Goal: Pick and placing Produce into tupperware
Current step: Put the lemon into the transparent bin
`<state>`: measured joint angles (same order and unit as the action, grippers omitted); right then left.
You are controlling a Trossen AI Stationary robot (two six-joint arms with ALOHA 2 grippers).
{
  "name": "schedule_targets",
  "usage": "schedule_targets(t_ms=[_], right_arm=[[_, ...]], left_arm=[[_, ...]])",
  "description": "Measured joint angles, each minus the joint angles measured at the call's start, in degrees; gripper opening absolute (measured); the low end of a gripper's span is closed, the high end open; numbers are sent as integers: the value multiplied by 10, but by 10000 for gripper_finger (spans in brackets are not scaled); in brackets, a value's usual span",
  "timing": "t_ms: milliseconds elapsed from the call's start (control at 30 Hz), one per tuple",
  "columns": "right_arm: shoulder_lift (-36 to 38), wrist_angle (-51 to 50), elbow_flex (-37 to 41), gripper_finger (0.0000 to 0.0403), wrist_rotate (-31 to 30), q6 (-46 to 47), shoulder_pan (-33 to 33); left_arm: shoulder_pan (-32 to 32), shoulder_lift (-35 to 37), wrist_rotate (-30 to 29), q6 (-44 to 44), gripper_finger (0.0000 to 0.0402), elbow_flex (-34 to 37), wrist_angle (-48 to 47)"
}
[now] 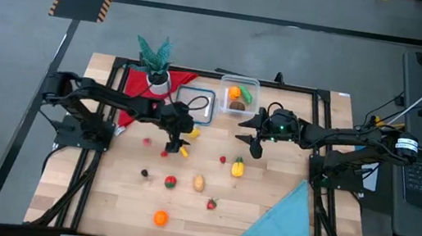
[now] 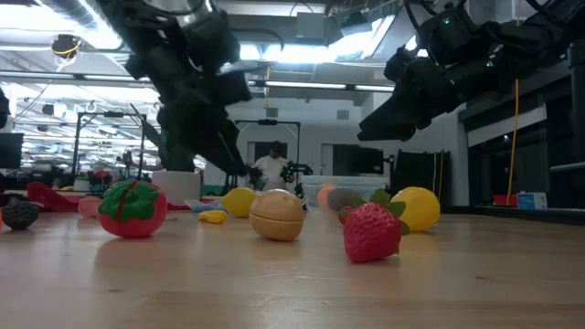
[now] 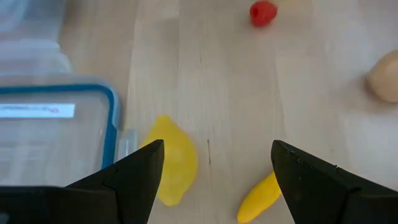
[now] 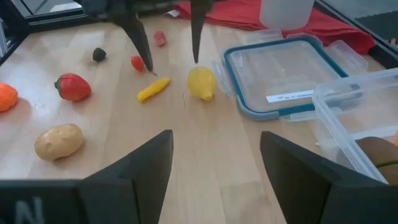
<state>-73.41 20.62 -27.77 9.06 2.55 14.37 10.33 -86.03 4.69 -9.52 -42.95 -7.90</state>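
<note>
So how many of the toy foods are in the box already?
A few pieces, orange and green among them, already sit in the tupperware. Nothing is held: the left gripper hangs open over a yellow lemon and a banana; the right gripper is open too. Most produce still lies on the table.

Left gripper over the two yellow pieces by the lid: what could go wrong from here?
1. The open left gripper hangs between the lemon and the yellow banana-like piece; coming down, a finger may knock either piece away rather than straddle it.
2. The lemon lies right beside the blue-rimmed lid, so a finger could land on the rim.
3. The open right gripper hovers near the tub; the arms might crowd each other there.
</note>
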Motion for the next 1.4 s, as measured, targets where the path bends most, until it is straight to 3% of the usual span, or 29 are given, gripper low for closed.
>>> schedule_targets(t_ms=[267, 1400], right_arm=[[0, 0, 0, 243, 0, -2, 0], [0, -1, 0, 243, 0, -2, 0]], left_arm=[[0, -40, -23, 3, 289, -20, -5], [-11, -40, -53, 78, 289, -19, -21]])
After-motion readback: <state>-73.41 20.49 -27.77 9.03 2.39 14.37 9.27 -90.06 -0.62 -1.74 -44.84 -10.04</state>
